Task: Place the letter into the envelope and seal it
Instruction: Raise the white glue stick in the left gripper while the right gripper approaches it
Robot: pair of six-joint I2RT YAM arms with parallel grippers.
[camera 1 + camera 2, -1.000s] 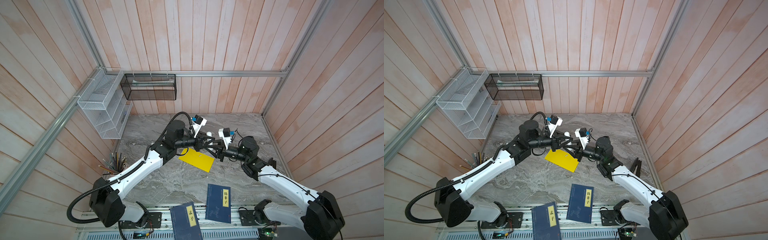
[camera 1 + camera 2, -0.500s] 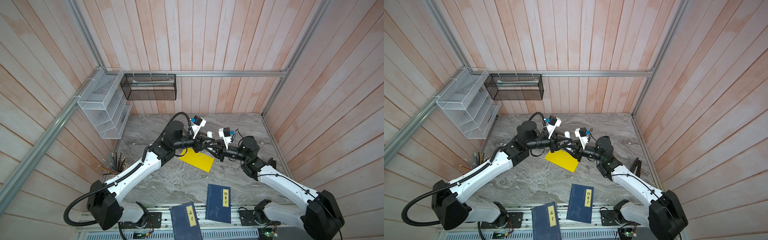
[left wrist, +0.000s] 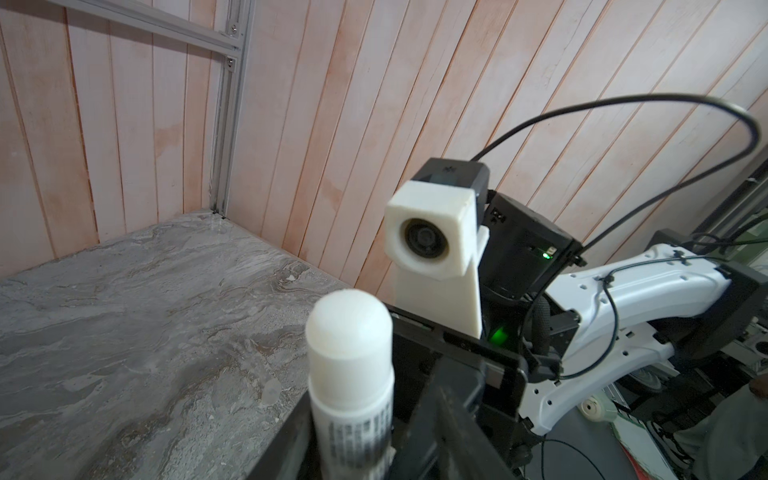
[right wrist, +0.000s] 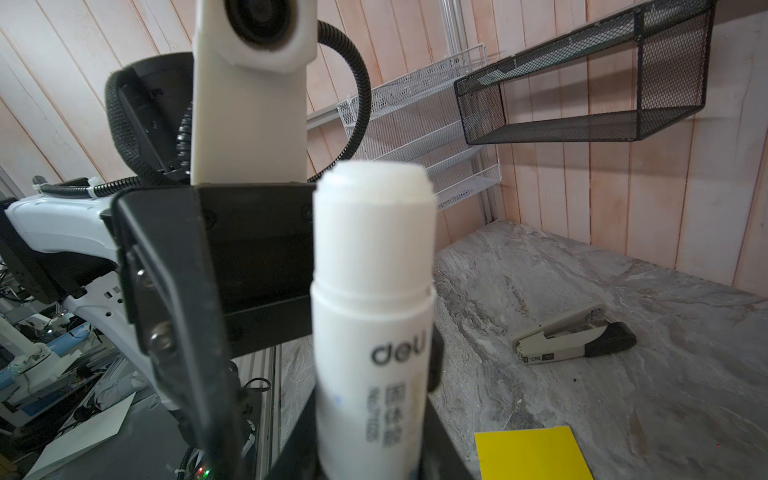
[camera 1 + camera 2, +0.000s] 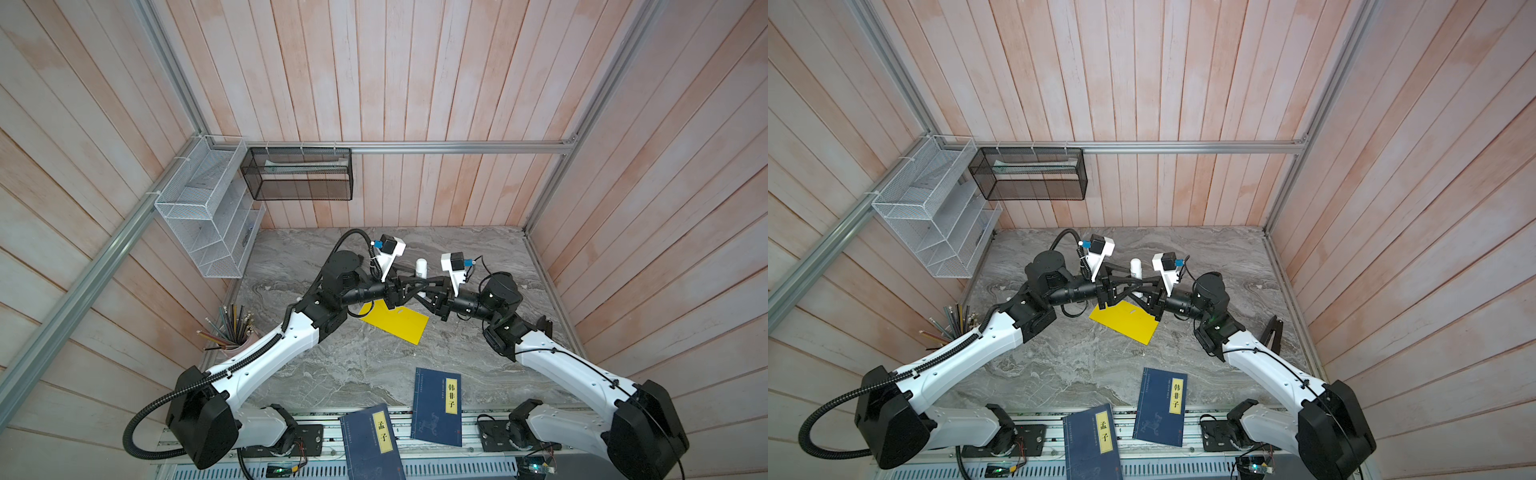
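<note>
Left fingers [image 3: 453, 424] widened, glue stick [image 4: 370, 332] in right fingers [image 4: 291, 453], envelope [image 5: 395, 322] seemingly beneath

books [image 5: 436, 405] before envelope [image 5: 397, 323], glue stick [image 5: 422, 268] perhaps behind

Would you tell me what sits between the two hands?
An upright white glue stick, between the left hand and right hand, in both top views.

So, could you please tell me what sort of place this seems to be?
Probably a mock study or office desk inside a robot test cell: a white wire-mesh file rack, a pale cup of pencils, and two dark blue books with yellow title labels.
</note>
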